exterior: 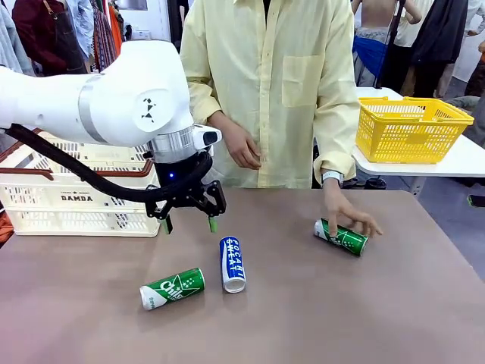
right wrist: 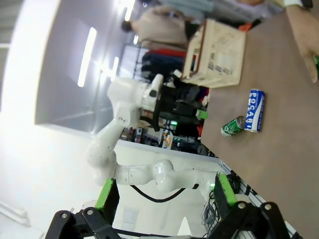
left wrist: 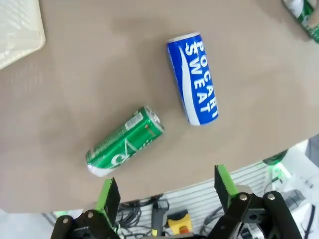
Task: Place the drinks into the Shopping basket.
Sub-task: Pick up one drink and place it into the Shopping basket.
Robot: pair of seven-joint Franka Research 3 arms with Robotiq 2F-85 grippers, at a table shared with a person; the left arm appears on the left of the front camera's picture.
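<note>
The left fingers (exterior: pixel 213 224) and right fingers (right wrist: pixel 107 195) are open. From the left ones, the blue can (exterior: pixel 233 264) lies at 5 o'clock and a green can (exterior: pixel 172 288) at 6. A hand (exterior: pixel 345 216) half covers the second green can (exterior: pixel 347 240), and the Shopping basket (exterior: pixel 76 216) at 9 o'clock is partly hidden.

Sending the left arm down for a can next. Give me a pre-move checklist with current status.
1. Left gripper open: ok.
2. Blue can lying free on the table: ok.
3. Near green can lying free, apart from the blue one: ok.
4. Far green can clear of people: not ok, the person's hand rests on it.
5. Shopping basket upright at the left: ok; its inside, cannot tell.
6. Right gripper open: ok.
</note>
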